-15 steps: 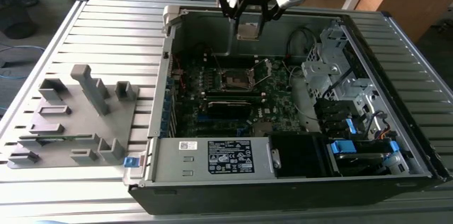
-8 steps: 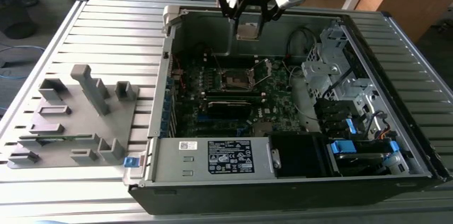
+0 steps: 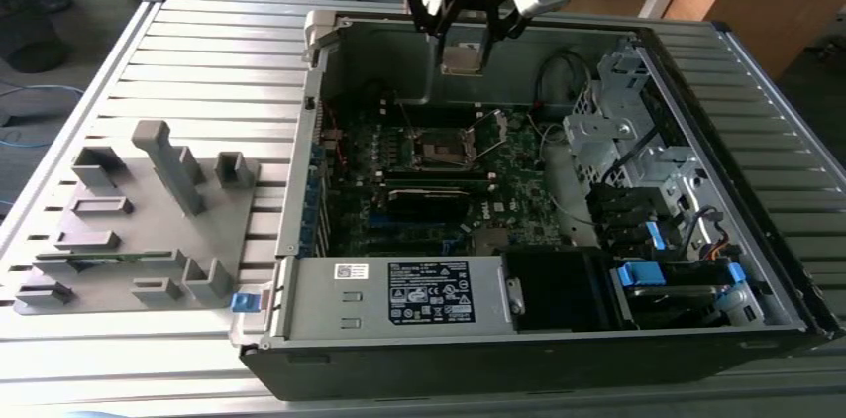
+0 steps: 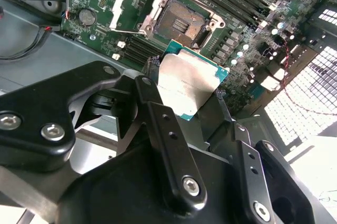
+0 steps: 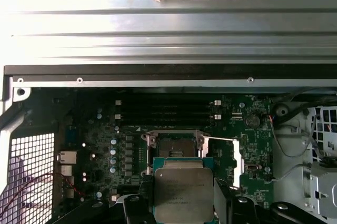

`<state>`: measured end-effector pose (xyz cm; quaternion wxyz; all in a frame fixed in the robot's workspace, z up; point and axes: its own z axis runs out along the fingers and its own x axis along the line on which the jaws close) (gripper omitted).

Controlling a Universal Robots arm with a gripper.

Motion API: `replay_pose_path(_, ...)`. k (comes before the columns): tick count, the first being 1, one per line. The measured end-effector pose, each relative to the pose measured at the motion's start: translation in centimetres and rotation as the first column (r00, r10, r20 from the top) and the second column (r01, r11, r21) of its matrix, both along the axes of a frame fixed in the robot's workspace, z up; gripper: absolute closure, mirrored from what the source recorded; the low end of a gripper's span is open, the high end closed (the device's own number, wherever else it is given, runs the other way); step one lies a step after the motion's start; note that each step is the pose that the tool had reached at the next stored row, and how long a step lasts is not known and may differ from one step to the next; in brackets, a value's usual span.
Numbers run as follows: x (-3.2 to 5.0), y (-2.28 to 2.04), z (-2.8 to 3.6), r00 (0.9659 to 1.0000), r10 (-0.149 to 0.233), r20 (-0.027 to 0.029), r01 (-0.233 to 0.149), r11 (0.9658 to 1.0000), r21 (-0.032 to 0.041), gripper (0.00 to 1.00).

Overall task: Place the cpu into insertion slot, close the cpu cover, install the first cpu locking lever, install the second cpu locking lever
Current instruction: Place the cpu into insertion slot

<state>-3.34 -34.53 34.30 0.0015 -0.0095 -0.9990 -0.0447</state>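
Step one in hand: pincer (image 3: 462,42) clamped on the cpu (image 4: 189,84), off the board. Insertion slot (image 4: 181,24) lies empty below the pincer, cpu cover (image 4: 119,6) flipped open beside it. Placement probably needs the cpu squared over the insertion slot and lowered flat.

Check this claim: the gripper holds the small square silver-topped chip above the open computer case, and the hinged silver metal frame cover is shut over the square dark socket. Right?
No: the hinged silver metal frame cover is open, swung aside from the square dark socket, as the second wrist view shows. The gripper does hold the small square silver-topped chip above the open computer case.
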Motion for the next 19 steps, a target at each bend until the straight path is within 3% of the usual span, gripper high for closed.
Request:
replay_pose_path(8,-0.01,0.0,-0.07,1.0,0.0,0.0002,0.0,1.0,0.0003,0.46)
replay_pose_path(15,-0.16,0.0,-1.16,1.0,0.004,0.0073,-0.004,1.0,0.0,0.46)
replay_pose_path(19,-0.18,0.0,-1.28,1.0,0.005,0.0081,-0.005,1.0,-0.0003,0.46)
